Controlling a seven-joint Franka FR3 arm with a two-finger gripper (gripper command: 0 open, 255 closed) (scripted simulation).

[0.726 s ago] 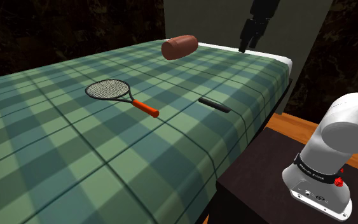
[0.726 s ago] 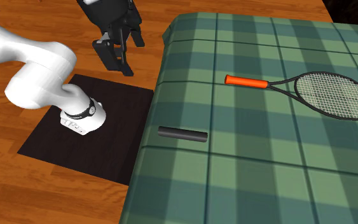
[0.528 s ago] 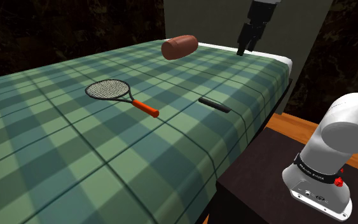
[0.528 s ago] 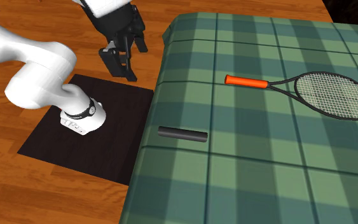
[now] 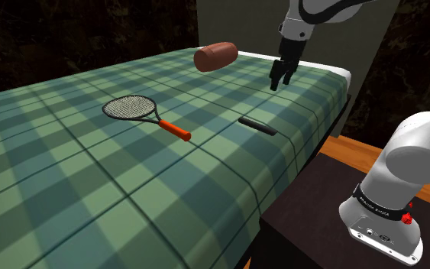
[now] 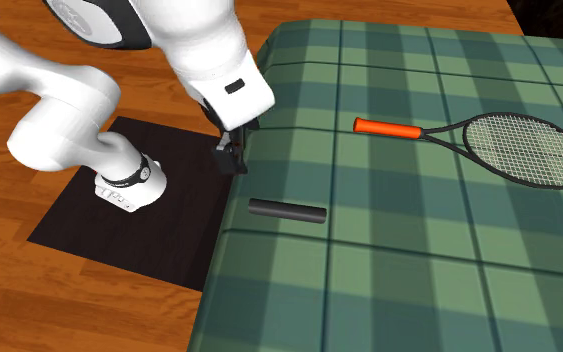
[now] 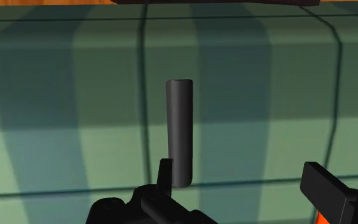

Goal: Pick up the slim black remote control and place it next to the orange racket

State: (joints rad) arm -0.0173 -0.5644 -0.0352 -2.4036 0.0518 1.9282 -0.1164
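The slim black remote (image 5: pixel 257 124) lies flat on the green plaid bed near the edge that faces the stand. Further in on the bed lies the racket (image 5: pixel 130 107), with a dark strung head and an orange handle (image 5: pixel 176 131). My gripper (image 5: pixel 279 79) hangs open in the air above the bed, apart from the remote. The second exterior view puts the gripper (image 6: pixel 231 160) over the bed's edge, just beside the remote (image 6: pixel 287 212), with the racket (image 6: pixel 524 148) far across the cover. Seen from the wrist, the remote (image 7: pixel 179 130) lies ahead of the spread fingers (image 7: pixel 327 188), nearer to one.
A brown cylindrical cushion (image 5: pixel 215 56) rests at the far end of the bed (image 5: pixel 68 176). The dark stand (image 6: pixel 79 220) with the arm's base (image 6: pixel 124 185) sits on a wooden floor (image 6: pixel 29 30) beside the bed. A grey wall (image 5: pixel 244 23) rises behind the bed.
The arm has swung from over the floor to over the bed's edge, and the gripper has come down nearer the remote. The remote and racket have not moved.
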